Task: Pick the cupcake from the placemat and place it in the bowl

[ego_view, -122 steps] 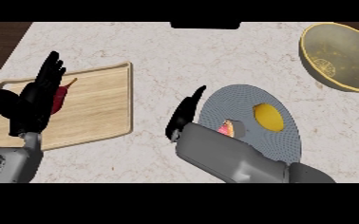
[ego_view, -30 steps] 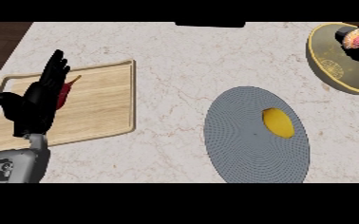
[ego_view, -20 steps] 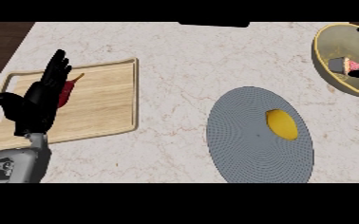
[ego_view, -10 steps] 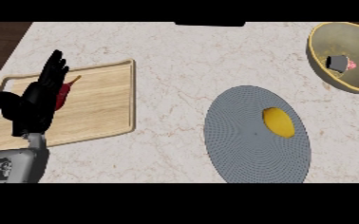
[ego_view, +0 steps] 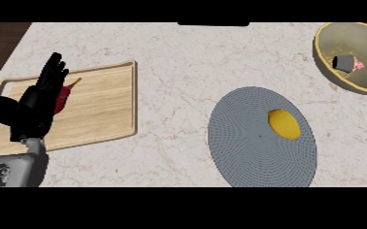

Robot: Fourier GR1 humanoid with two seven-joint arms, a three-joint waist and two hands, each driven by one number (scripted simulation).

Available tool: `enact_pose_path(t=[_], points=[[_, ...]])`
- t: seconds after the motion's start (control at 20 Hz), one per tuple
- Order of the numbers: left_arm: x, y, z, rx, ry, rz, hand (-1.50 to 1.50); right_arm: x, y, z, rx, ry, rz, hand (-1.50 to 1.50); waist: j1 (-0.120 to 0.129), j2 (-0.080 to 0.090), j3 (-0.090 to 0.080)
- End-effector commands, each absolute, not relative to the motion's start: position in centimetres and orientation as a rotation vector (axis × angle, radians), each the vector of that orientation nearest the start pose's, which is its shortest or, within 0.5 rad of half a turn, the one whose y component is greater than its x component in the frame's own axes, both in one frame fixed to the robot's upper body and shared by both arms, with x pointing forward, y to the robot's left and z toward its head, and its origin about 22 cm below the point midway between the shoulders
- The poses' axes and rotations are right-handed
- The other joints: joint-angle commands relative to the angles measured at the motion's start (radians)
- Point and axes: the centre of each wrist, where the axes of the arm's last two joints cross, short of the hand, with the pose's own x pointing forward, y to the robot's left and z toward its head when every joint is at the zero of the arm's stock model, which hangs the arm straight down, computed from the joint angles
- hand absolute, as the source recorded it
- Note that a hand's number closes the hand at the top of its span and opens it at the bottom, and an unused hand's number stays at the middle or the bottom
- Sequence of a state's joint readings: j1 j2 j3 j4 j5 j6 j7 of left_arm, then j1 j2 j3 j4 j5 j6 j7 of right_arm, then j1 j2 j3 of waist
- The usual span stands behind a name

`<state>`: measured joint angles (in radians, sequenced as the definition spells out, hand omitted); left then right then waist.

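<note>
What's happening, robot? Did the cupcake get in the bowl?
Left hand open, resting over cutting board. Right hand out of view. Cupcake inside bowl. Lemon remains on placemat.

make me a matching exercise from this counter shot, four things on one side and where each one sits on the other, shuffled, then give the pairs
Things:
1. cupcake
2. yellow fruit
3. red item
4. left hand

Places:
A. on the grey placemat
B. lying on the wooden cutting board, partly hidden by the hand
C. inside the bowl at the right edge
D. open, fingers up, over the left end of the cutting board

Pairs: 1-C, 2-A, 3-B, 4-D
</note>
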<state>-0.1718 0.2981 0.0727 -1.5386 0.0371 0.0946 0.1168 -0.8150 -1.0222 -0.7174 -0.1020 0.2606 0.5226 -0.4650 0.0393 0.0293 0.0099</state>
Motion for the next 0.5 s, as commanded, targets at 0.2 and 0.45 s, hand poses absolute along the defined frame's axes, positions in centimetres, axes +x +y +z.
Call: enact_pose_path(t=[0.2,0.45], points=[[27.6,29.4,6.0,0.278,-1.616,-0.097,0.00,23.8,-60.5,14.8,-0.255,-1.650,-0.092,-1.50,0.008,-0.003,0.004],[27.5,29.8,5.2,0.285,-1.585,-0.087,0.00,22.3,-61.6,16.3,-0.195,-1.726,-0.092,-1.50,-0.006,-0.008,0.002]])
